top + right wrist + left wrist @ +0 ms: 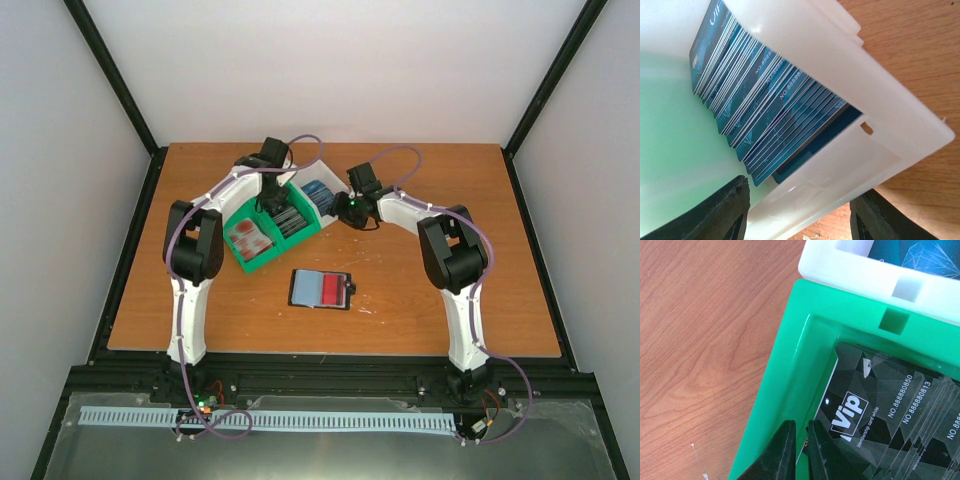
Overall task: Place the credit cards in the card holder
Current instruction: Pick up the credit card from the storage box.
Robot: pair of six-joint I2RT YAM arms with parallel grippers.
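Left tool (800, 442) is all but closed at the left edge of the front black card (875, 415) in the bin (780, 390)'s green section. The print reads "Vip" and "NO.88880850", the next card "NO.88880813", and I can't tell if it's actually pinching. Right tool (805, 215) is part shut, gripping the white section's end wall by the blue cards (765, 100), "NO 8888…" legible. I see the holder (321, 289) lying open on the surface (427, 327) just in front of the bin, with a red card (334, 289) in it.

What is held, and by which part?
Left fingers look pinched on the front black card at its edge, in the green bin; right fingers part shut, holding the white section's end wall.
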